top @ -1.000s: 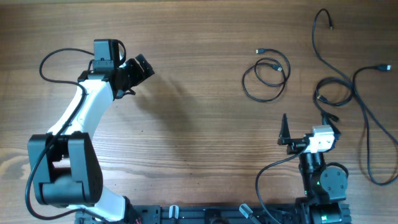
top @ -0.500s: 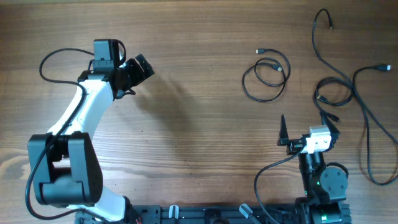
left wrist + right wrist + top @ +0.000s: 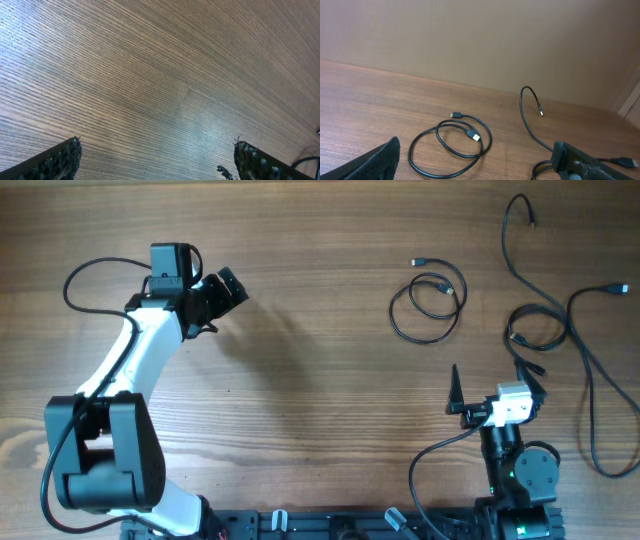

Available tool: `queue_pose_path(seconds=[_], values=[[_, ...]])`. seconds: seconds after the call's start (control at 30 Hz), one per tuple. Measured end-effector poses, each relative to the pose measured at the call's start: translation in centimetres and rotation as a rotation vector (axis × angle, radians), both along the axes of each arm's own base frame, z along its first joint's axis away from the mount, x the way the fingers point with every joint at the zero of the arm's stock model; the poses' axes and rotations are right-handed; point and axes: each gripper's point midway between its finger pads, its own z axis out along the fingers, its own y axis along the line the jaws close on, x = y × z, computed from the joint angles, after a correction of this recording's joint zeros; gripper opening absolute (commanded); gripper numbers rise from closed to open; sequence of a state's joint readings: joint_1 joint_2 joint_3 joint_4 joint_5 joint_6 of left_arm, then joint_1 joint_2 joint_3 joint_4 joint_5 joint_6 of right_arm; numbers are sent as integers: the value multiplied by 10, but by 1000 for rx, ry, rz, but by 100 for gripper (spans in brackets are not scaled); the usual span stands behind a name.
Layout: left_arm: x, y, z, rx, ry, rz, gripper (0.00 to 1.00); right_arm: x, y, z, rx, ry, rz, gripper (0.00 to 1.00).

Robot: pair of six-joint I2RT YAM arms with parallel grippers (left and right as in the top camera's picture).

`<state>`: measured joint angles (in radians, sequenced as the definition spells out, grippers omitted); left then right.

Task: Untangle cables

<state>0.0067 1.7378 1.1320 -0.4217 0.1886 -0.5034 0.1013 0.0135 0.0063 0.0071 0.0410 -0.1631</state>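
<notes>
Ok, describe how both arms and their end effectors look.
The left arm has white links, black joints and a looping black wire. The right arm is mostly black with a white wrist block and a green light. The left end effector and right end effector have black, textured fingers.

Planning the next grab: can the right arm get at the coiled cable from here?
Probably yes: the coiled cable lies just ahead of the open right gripper, with nothing between them.
</notes>
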Motion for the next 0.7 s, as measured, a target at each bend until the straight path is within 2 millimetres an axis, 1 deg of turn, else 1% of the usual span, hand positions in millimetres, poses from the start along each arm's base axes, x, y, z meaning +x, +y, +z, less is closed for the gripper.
queue_pose_path(seconds=[0.13,0.27,0.33,0.37,0.4,0.47,0.63,0.7], values=[[0,-3,0,0,0,-7,100,0,0,0,0,0,0,100],[-1,-12,1,0,-3,-29,100,0,0,0,0,0,0,100],[-2,-18,6,0,-14,-42,100,0,0,0,0,0,0,100],[-2,-21,12,0,-28,-48,100,0,0,0,0,0,0,100],[-2,-23,20,-1,-47,-55,100,0,0,0,0,0,0,99],[-2,-27,43,-3,-102,-63,100,0,0,0,0,0,0,100],[-10,-26,119,-7,-293,-63,100,0,0,0,0,0,0,100],[-16,-26,145,-9,-357,-63,100,0,0,0,0,0,0,100]])
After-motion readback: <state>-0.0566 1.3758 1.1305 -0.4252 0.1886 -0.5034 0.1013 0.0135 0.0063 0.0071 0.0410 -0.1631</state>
